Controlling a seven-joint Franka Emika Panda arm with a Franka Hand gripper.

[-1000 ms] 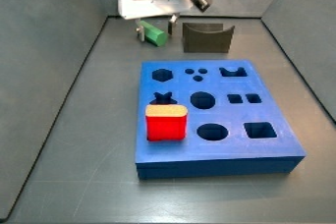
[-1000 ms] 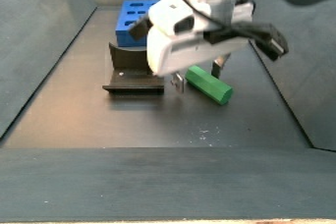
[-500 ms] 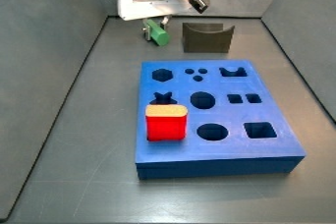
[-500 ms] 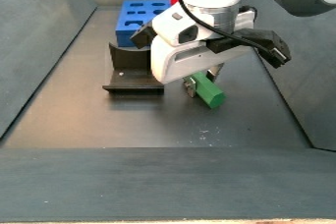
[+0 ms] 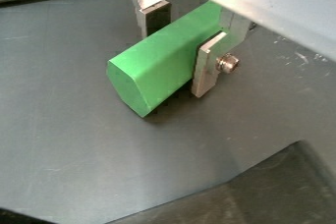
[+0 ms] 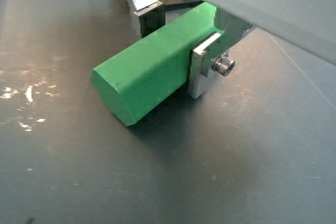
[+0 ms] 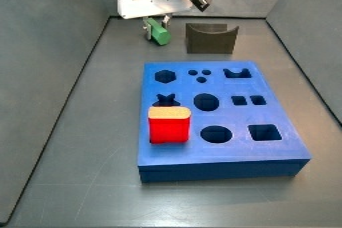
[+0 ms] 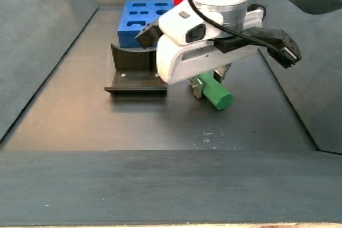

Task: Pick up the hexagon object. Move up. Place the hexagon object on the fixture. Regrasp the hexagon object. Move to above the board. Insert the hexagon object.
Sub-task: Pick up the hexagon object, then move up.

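The bright green hexagon object (image 5: 164, 56) lies low over the grey floor between my gripper's (image 5: 180, 39) silver fingers, one plate flat against each long side; it shows the same way in both wrist views (image 6: 151, 66). In the side views the gripper (image 7: 159, 26) is at the back of the tray with the green bar (image 7: 159, 35) in its jaws, beside the dark fixture (image 7: 210, 38). From the opposite side the bar (image 8: 211, 94) points end-on, right of the fixture (image 8: 134, 72). The blue board (image 7: 214, 164) lies nearer the front.
A red block (image 7: 168, 125) stands in a slot at the board's left edge. The board also shows behind the arm (image 8: 134, 17). Sloped grey tray walls (image 7: 60, 92) enclose the floor on all sides.
The green bar is now gripped by the jaws, which were open before. The gripper has stayed in about the same spot by the fixture.
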